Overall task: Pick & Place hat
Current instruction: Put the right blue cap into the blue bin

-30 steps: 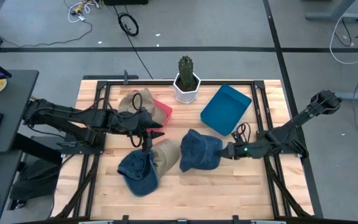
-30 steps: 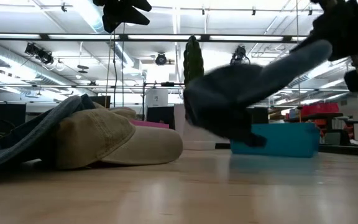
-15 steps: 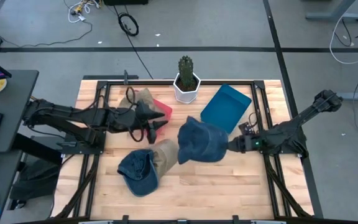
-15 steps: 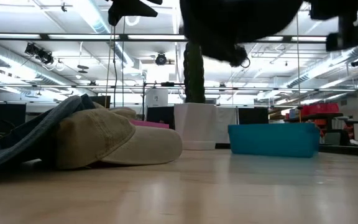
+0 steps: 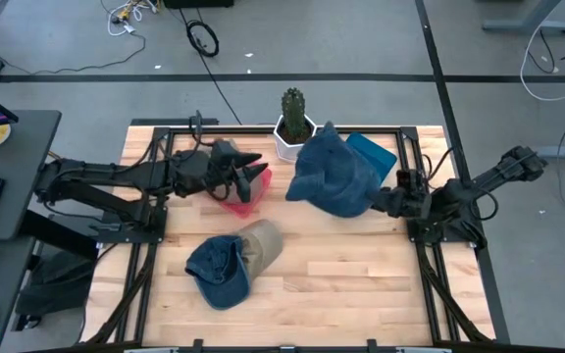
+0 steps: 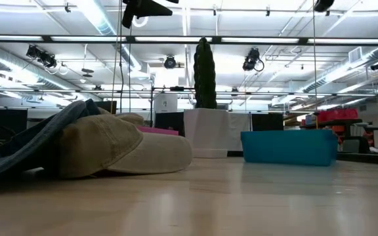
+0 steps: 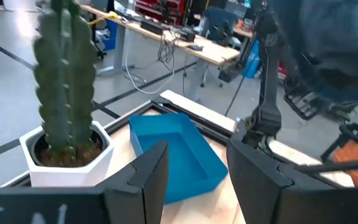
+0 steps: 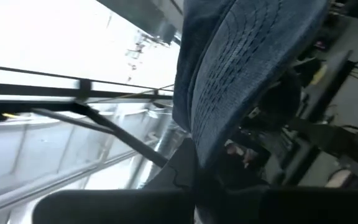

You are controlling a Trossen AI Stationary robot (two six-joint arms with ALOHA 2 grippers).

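- Since 0.5 s ago the right gripper (image 5: 388,199) has carried the blue denim hat (image 5: 333,176) up over the blue bin (image 5: 373,154), beside the cactus pot (image 5: 293,137).
- Its fingers stay clamped on the hat's edge.
- The left gripper (image 5: 253,171), fingers parted and empty, hovers over the red bin (image 5: 233,198).
- 2 hats, tan hat (image 5: 261,242) and another denim hat (image 5: 218,269), lie on the table (image 5: 341,294).

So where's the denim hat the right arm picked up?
In the high view, the denim hat hangs from the right hand, over the blue bin, beside the cactus.
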